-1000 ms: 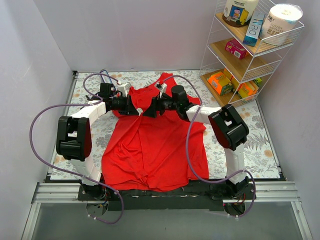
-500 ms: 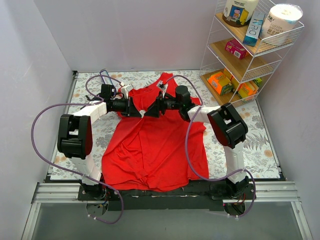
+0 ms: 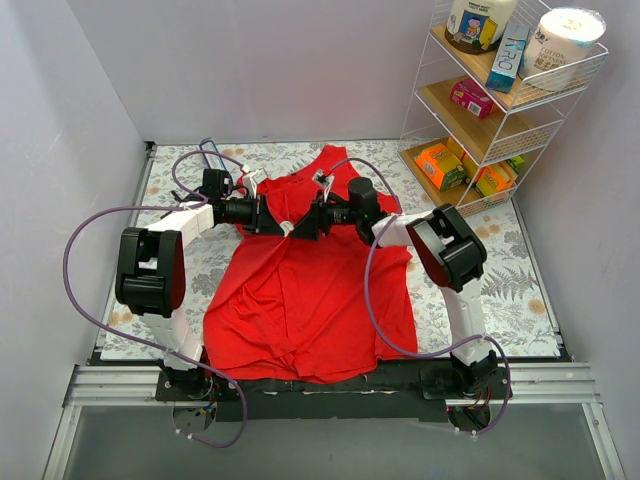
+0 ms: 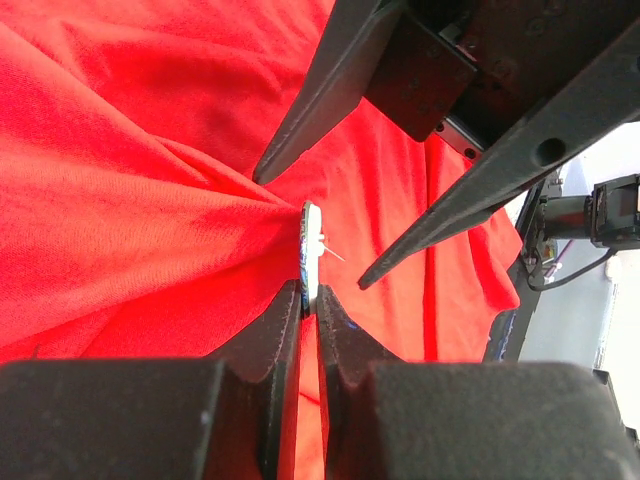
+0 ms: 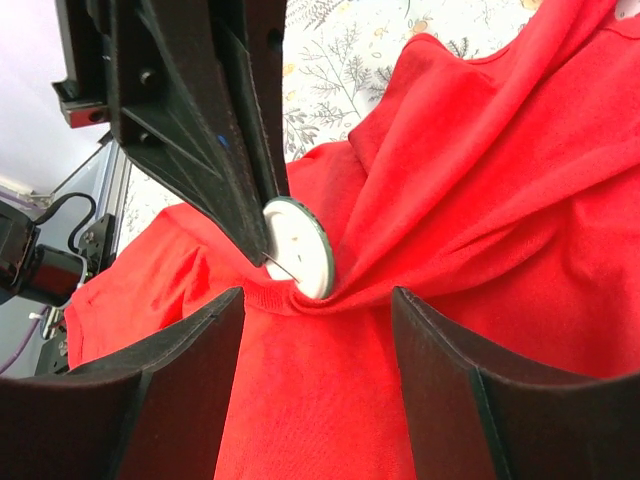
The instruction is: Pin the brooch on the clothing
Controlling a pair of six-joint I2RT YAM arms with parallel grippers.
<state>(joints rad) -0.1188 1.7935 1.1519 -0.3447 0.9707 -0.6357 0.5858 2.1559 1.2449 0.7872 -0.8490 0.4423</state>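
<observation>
The clothing, a red tank top, lies flat on the table with its neckline lifted between the arms. My left gripper is shut on the edge of the brooch, a small round disc seen edge-on. The right wrist view shows the brooch from its white back, its thin pin exposed and a fold of red cloth bunched against its lower rim. My right gripper faces it, open, its fingers either side of that fold and clear of the disc. From above, both grippers meet at the brooch.
A white wire shelf rack with boxes and bottles stands at the back right. A floral mat covers the table around the garment. Purple cables loop off both arms. Grey walls close the left and back sides.
My right gripper has moved down slightly and its jaws have narrowed somewhat. The left gripper has shifted slightly toward the front, still shut on the brooch.
</observation>
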